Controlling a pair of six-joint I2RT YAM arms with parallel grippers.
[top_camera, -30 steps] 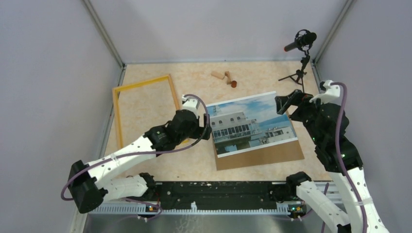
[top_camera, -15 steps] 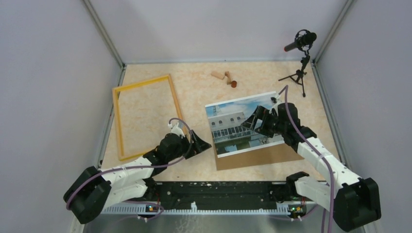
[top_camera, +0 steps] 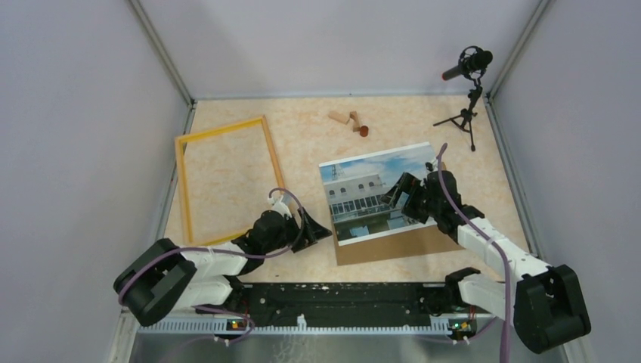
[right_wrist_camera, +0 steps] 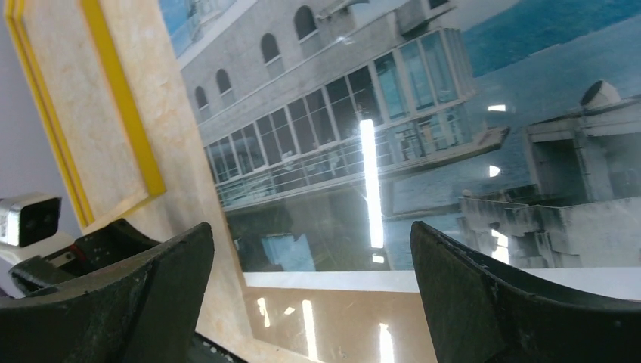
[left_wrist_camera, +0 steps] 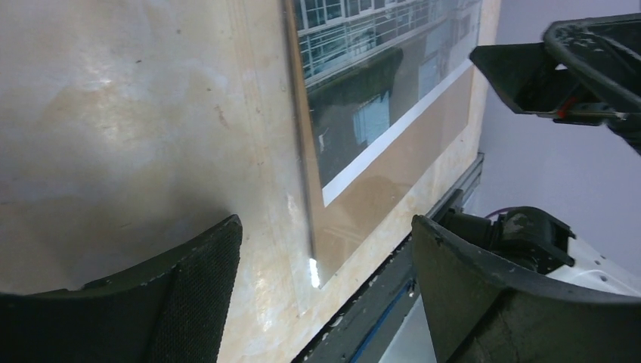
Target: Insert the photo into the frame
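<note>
**Photo on its board, frame apart, both grippers spread**

- Photo point(top_camera: 370, 189): flat, picture side up, right of the desk's centre, on top of a brown backing board point(top_camera: 408, 243). Bare strip of board showing along the photo's near side. Not in the frame.
- Frame point(top_camera: 181, 189): flat along the desk's left edge, far end towards the far-left corner, only bare desk point(top_camera: 302, 136) inside it. Well apart from the photo.
- Left gripper point(top_camera: 314, 227): low over the desk, just beside the left edge of photo and board, near the board's near-left corner. Jaws spread wide, empty. In the left wrist view, that edge and the board's corner lined up within the gap, ahead of the fingers point(left_wrist_camera: 193, 291) rather than between them.
- Right gripper point(top_camera: 404, 198): over the photo's middle, pointed towards the desk's left edge. Jaws likewise wide apart, gripping nothing. Print filling the space between the fingertips in the right wrist view (contact with the paper impossible to judge).
- Wooden pieces point(top_camera: 348, 119): small cluster near the far edge.
- Microphone on a tripod point(top_camera: 467, 64): far-right corner.
</note>
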